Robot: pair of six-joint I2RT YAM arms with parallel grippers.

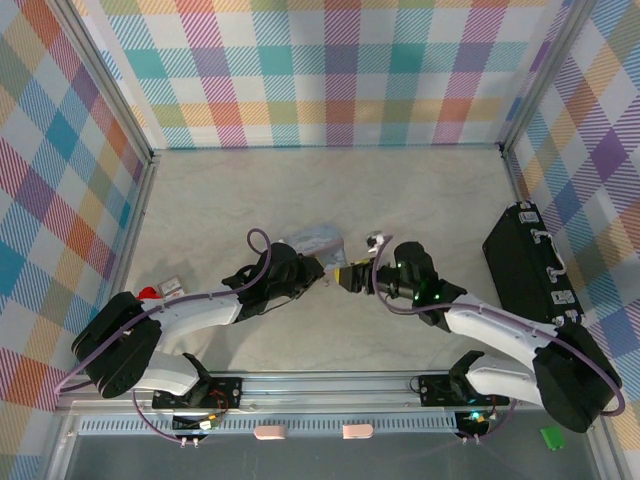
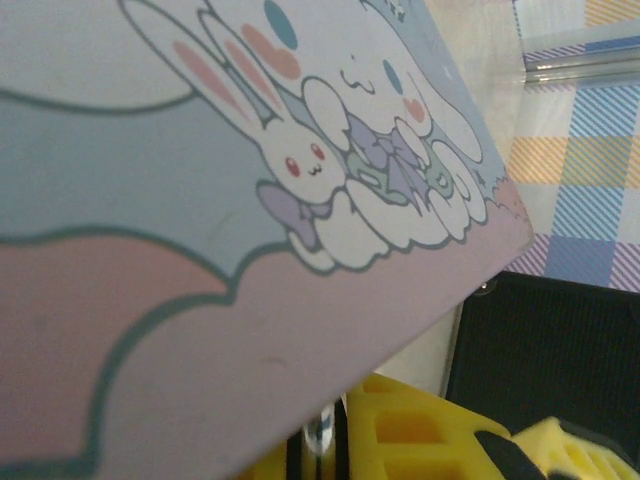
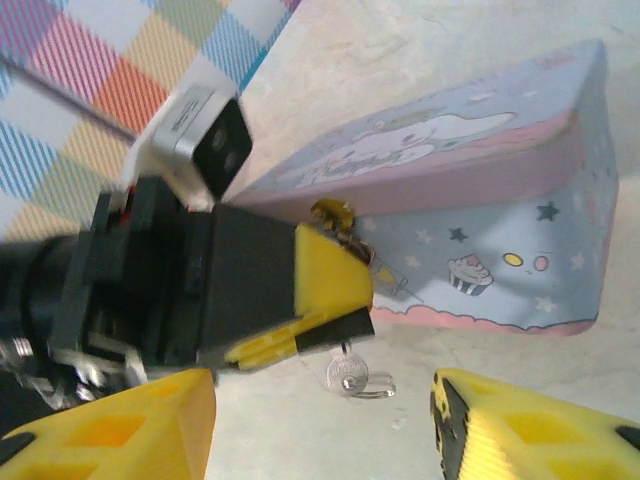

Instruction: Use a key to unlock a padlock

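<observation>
1. Top external view, arm pose: the left arm [image 1: 190, 315] reaches from its base at the near-left edge of the desk [image 1: 420, 200] diagonally toward the centre. The right arm [image 1: 500, 335] mirrors it from the near-right. The two wrists point at each other.
2. Top external view, grippers: the left gripper [image 1: 318, 270] and right gripper [image 1: 348, 278] meet tip to tip just in front of the pale-blue tin [image 1: 312, 238]. The padlock and key are too small to make out here. A black case [image 1: 525, 265] lies well apart on the right.
3. Left wrist view: the cartoon-printed lid of the tin crosses the frame at a tilt, very close to the camera. The yellow fingers [image 2: 400, 440] of the left gripper sit under its lower edge, close together. A silvery sliver shows between them, and what it is cannot be told.
4. Right wrist view, left gripper: its yellow fingers are clamped on a small brass-coloured object at their tips, which appears to be the padlock [image 3: 337, 328]. It is held in the air in front of the tin.
5. Right wrist view, right gripper: its two yellow fingers stand wide apart at the bottom corners, gripping and touching nothing.
6. Right wrist view, task items: the key [image 3: 348, 374] hangs from the left gripper's fingertips, its round silvery head and wire ring lowest. It lies between the spread right fingers, just ahead of them.
</observation>
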